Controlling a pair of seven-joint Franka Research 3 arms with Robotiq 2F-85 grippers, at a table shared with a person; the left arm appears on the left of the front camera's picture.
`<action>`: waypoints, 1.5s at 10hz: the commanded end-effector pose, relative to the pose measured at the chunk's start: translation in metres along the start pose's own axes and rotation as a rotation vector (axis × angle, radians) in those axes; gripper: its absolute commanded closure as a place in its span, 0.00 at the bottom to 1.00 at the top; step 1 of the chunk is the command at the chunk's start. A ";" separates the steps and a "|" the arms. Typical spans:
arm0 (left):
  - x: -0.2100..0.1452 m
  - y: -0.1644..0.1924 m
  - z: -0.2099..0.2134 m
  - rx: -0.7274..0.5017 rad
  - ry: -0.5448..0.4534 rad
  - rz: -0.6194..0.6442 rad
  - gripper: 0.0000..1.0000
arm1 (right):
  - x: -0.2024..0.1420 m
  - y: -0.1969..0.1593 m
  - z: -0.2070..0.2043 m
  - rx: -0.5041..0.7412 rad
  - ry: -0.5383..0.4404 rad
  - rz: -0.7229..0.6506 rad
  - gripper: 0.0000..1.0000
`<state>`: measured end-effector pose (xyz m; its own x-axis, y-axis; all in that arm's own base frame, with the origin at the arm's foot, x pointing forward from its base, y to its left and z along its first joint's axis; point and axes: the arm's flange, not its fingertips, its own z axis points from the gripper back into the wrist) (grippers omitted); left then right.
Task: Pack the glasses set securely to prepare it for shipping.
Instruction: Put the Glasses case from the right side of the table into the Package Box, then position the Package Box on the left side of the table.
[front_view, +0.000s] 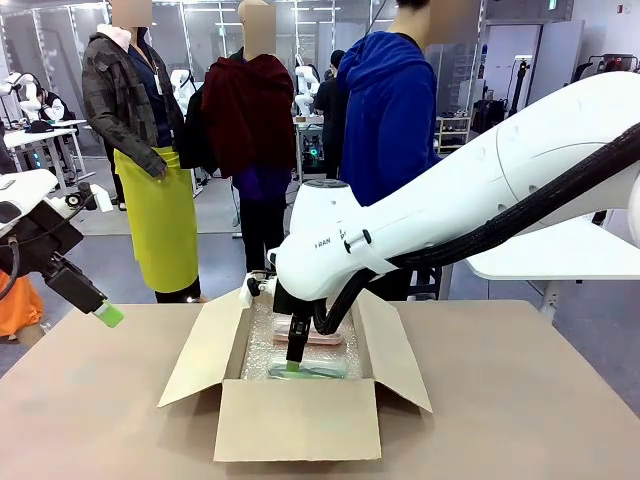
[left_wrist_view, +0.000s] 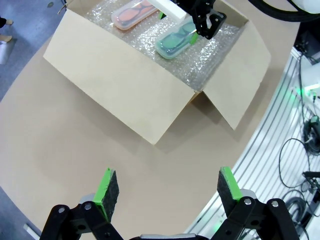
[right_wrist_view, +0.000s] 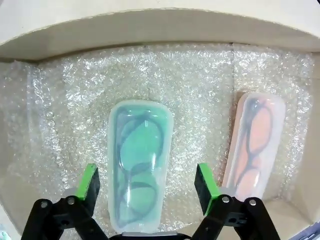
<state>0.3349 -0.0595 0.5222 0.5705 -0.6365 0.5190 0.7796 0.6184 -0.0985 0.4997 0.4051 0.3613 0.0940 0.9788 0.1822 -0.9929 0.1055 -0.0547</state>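
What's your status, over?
Left gripper open, above table. Right gripper open, straddling green case in box. Pink case alongside, both on bubble wrap. Flaps open.

mint-grn case (right_wrist_view: 140, 165) | pinkish case (right_wrist_view: 254, 142) | clr bbl wrap (right_wrist_view: 200, 85) | tan box (front_view: 297, 425)

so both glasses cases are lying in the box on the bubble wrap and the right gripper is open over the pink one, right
Not quite. The right gripper is open over the mint-green case, not the pinkish case; the right wrist view shows its fingers either side of the green one. Both cases do lie in the box on the bubble wrap.
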 end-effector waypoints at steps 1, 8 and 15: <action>-0.001 0.000 0.001 -0.023 -0.014 -0.008 0.00 | 0.002 0.002 0.001 -0.001 -0.012 -0.001 0.05; -0.001 0.000 0.001 -0.023 -0.014 -0.008 0.00 | 0.002 0.002 0.001 -0.001 -0.012 -0.001 0.05; 0.024 0.017 -0.002 -0.210 0.010 0.188 0.00 | -0.019 0.026 0.074 -0.013 -0.103 -0.062 0.04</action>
<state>0.3442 -0.0629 0.5219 0.6465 -0.5803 0.4953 0.7452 0.6194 -0.2469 0.4947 0.4009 0.3974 0.1249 0.9638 0.2356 -0.9876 0.1434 -0.0630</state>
